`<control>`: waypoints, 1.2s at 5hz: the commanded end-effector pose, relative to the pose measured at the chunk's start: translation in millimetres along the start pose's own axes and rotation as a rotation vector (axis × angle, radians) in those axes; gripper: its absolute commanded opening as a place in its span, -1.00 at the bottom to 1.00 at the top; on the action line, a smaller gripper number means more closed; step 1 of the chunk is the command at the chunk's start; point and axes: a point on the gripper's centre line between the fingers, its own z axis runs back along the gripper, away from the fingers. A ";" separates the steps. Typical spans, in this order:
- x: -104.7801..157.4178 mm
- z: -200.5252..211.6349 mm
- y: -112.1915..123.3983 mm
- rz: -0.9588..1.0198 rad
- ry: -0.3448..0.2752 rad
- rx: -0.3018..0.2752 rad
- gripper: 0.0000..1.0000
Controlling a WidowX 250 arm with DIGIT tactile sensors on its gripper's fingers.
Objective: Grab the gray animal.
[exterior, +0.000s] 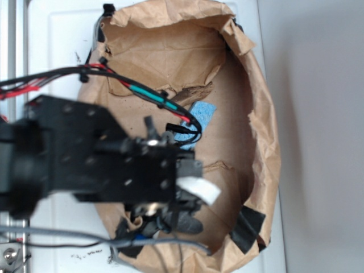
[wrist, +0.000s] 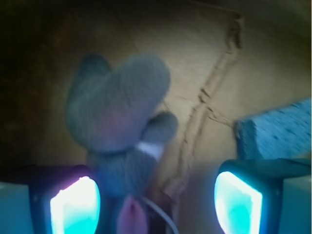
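Inside the brown paper liner (exterior: 259, 131), the gripper (wrist: 156, 200) hangs with jaws spread. Between its fingers, nearer the left finger (wrist: 73, 207), lies the gray animal (wrist: 119, 112). Right of it sits the blue sponge (wrist: 280, 129).
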 end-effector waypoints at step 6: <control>37.1 33.5 48.2 0.237 -0.133 -0.060 -1.00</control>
